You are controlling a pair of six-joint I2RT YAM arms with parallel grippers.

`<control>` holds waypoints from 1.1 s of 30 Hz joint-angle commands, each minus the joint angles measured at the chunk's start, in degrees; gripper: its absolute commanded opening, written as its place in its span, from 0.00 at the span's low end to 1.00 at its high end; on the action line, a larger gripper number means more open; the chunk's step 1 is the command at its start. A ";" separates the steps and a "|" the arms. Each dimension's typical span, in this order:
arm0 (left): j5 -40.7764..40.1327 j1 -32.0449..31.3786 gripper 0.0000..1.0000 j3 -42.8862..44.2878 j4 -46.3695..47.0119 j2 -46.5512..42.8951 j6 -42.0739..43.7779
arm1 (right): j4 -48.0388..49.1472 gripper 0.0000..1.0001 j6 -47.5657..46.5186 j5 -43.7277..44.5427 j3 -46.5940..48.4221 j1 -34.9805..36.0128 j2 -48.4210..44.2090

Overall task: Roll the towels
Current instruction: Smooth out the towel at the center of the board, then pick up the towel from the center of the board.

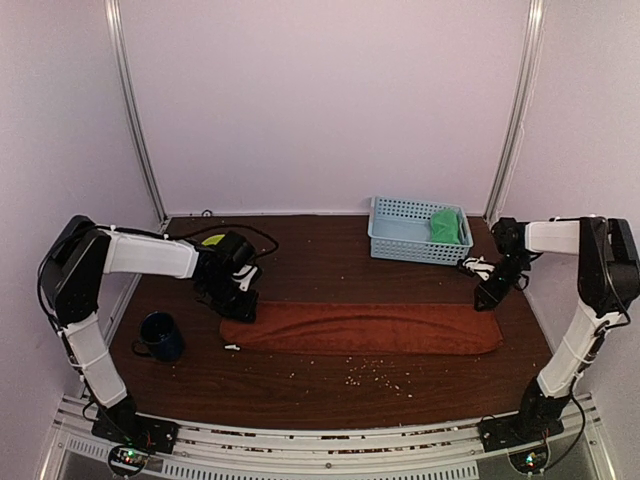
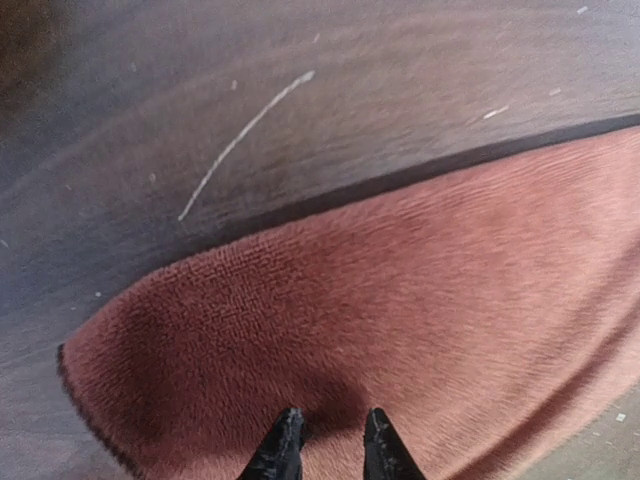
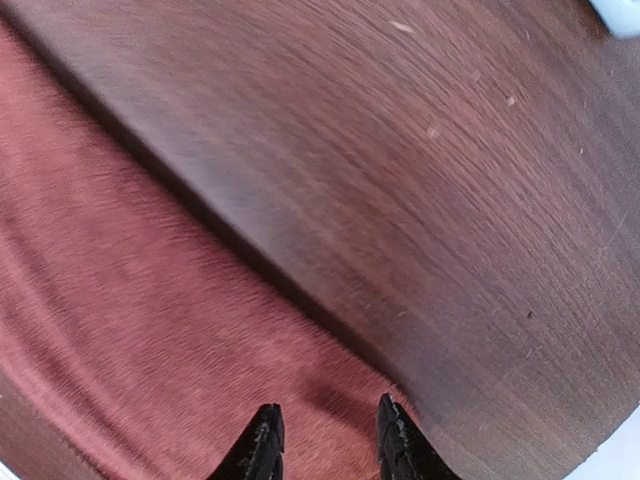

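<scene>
Rust towel [image 1: 365, 330]: lies flat as a long narrow band across the middle of the surface [image 1: 330, 265]. It is not yet rolled.
Green towel [image 1: 447, 226]: bunched in the right corner of the light-blue basket [image 1: 395, 245] at the back right. Whether it is rolled cannot be told.
Left end effector [image 2: 335, 445]: low over the band's left end, tips a little apart. The wrist view shows no cloth between them.
Right end effector [image 3: 330, 440]: low over the band's right end, near its back edge. The tips stand apart with nothing visibly pinched.
Placement, judged: with one arm at each end, a long cloth can be handled evenly, so that neither end lags or skews.
Step, judged: setting up on the rust towel, with the roll itself not begun.
Risk, judged: soft pile may slip from a shallow pinch, and uneven pulls would cone the roll.
Nearby: a dark blue mug [image 1: 160, 335] sits just left of the band. Pale crumbs [image 1: 365, 375] are scattered in front of it.
</scene>
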 commanded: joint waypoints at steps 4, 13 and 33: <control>-2.43 0.72 0.24 -1.83 4.06 1.26 -1.78 | 4.44 0.33 7.14 7.83 2.49 -0.15 5.82; 0.90 0.86 0.25 -2.34 7.76 -1.74 -1.96 | 2.86 0.35 7.10 -1.19 7.96 -0.24 4.71; -2.95 0.96 0.38 -5.42 5.12 -5.87 0.27 | -9.87 0.56 11.04 1.22 1.25 -5.95 1.21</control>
